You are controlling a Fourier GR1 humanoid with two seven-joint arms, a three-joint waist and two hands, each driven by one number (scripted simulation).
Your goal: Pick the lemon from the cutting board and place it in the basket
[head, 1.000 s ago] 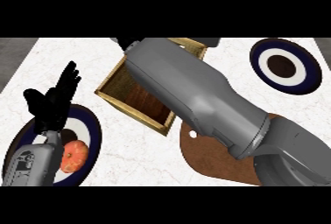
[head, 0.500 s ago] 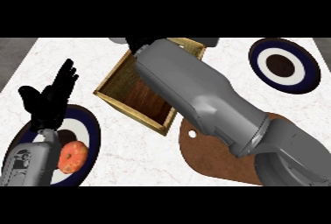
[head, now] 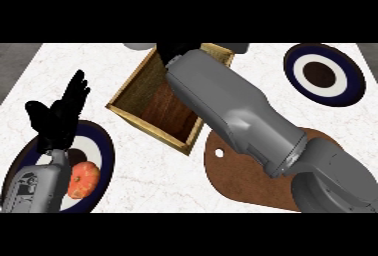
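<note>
The wooden basket lies tilted at the counter's middle, its dark floor showing. My right forearm stretches across it from the lower right. The right hand is a black patch past the basket's far corner, mostly hidden by the wrist. The lemon shows nowhere. A brown cutting board lies under the right elbow, with nothing on the part that shows. At the left my left hand stands open, fingers up, above a plate.
A blue-rimmed plate at the lower left holds an orange-red fruit. Another blue-rimmed plate with a dark centre sits at the far right. Grey shapes peek out at the far edge.
My right forearm has shifted slightly rightward over the basket's far end. The left hand has stayed nearly still.
</note>
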